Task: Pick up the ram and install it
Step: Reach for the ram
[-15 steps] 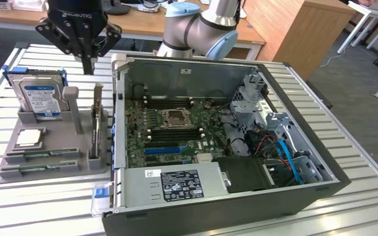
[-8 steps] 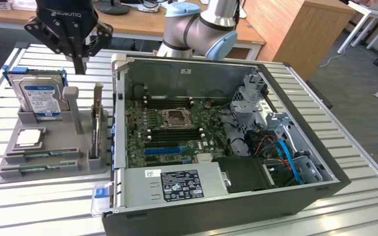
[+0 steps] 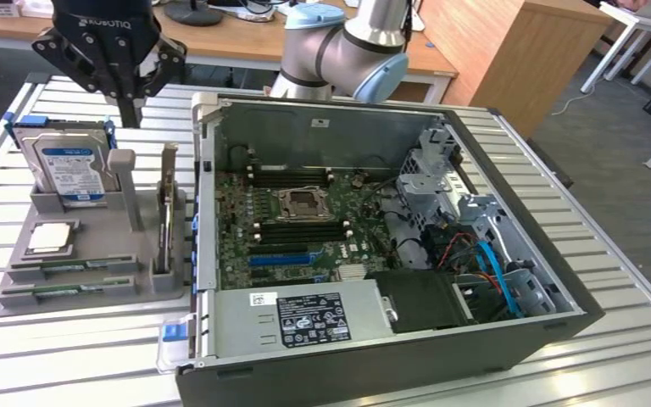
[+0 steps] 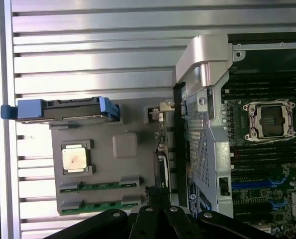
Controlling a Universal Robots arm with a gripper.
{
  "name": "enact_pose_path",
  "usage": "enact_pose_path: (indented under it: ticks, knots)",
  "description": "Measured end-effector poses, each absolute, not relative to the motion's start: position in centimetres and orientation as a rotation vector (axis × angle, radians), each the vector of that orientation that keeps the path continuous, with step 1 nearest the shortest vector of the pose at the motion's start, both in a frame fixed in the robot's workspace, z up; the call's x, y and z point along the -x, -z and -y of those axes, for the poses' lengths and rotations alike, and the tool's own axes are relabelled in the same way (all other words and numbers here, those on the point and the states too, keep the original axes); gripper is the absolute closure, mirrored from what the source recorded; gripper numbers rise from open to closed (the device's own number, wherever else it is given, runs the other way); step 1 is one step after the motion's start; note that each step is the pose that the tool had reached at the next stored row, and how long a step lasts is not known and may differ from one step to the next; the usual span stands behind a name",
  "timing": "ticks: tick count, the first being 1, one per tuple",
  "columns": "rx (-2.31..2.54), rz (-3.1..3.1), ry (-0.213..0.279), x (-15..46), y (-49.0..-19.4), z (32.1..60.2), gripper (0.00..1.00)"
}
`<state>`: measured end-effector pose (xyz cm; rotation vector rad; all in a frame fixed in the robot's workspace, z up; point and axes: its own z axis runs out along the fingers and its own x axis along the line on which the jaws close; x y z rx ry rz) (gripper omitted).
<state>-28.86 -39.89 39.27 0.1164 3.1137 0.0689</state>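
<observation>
Wooden desks stand in the background, and in front of them a slatted metal table carries the work. An open computer case lies on its side on the slats and takes up the middle and the exterior view's right. Behind it rises the grey and blue robot arm. Inside the case a green motherboard faces up, with its square processor socket between rows of dark memory slots. A silver power supply with a black label sits along the near wall.

At the exterior view's left, just beside the case, is a grey holder tray. At its far end a hard drive with a blue and white label stands on edge in blue rails. In front of the drive a square silver processor lies flat.

The black gripper hangs above the far end of the tray, near the hard drive, its fingers pinched together to a point and holding nothing.

One ram stick stands on its long edge in a slot at the tray's near end, below the processor. The second ram stick stands in the next slot, parallel to the first. Both are well apart from the claw.
</observation>
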Motion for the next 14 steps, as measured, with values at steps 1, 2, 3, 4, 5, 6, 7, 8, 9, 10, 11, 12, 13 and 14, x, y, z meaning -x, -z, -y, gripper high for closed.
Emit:
enact_pose_path:
  ticks: [1, 2, 3, 4, 5, 6, 7, 8, 9, 10, 11, 12, 13, 14]
  knots:
    - [-0.117, -3.114, -0.069, 28.9, -39.3, 39.9, 0.89]
    - [-0.117, -3.114, -0.069, 28.9, -39.3, 39.9, 0.89]
    - [-0.117, -3.114, -0.069, 29.1, -39.3, 39.9, 0.89]
    - [-0.117, -3.114, -0.069, 29.2, -39.3, 39.9, 0.89]
    - [-0.117, -3.114, -0.069, 29.4, -39.3, 39.9, 0.89]
    - [-0.117, -3.114, -0.069, 29.6, -39.3, 39.9, 0.89]
    - [-0.117, -3.114, -0.069, 29.8, -39.3, 39.9, 0.89]
    - [-0.117, -3.114, -0.069, 30.1, -39.3, 39.9, 0.89]
    - [-0.117, -3.114, -0.069, 30.3, -39.3, 39.9, 0.89]
    - [-0.117, -3.114, -0.069, 30.6, -39.3, 39.9, 0.89]
    - [-0.117, -3.114, -0.069, 30.8, -39.3, 39.9, 0.89]
    - [-0.117, -3.114, -0.069, 31.0, -39.3, 39.9, 0.89]
    - [-0.117, -3.114, -0.069, 31.1, -39.3, 39.9, 0.89]
    - [-0.117, -3.114, -0.069, 31.3, -39.3, 39.9, 0.89]
